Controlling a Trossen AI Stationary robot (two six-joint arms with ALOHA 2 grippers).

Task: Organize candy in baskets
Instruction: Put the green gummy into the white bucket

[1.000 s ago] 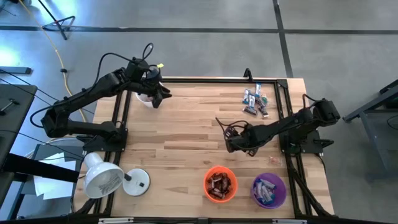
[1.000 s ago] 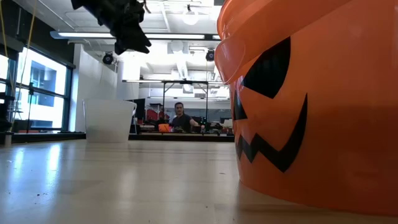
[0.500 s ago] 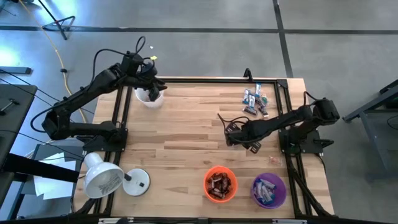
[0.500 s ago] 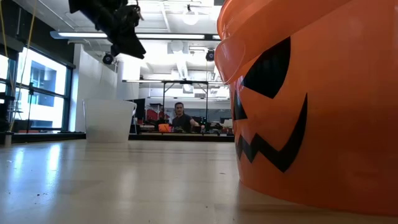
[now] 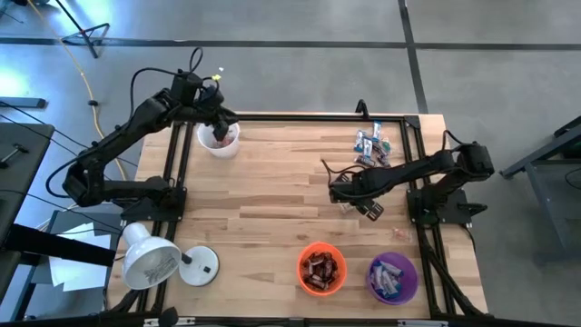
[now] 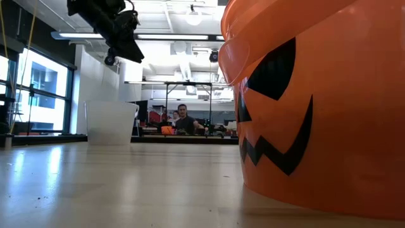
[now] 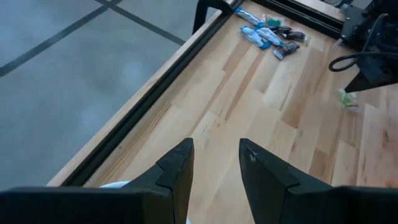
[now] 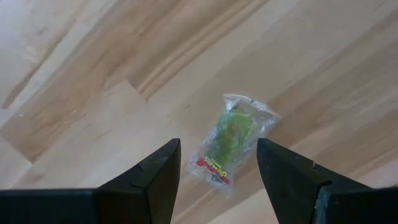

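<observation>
Green candy in a clear wrapper (image 8: 231, 140) lies on the wooden worktop (image 5: 272, 191), framed between the spread, empty fingers (image 8: 155, 174) of the right gripper (image 5: 349, 193) near mid-worktop. More candy is piled (image 5: 372, 148) at the far right corner. The left gripper (image 5: 216, 125) is held above the white basket (image 5: 219, 139), fingers parted and empty. Filled orange (image 5: 321, 268) and purple (image 5: 392, 277) baskets are set along the near edge.
</observation>
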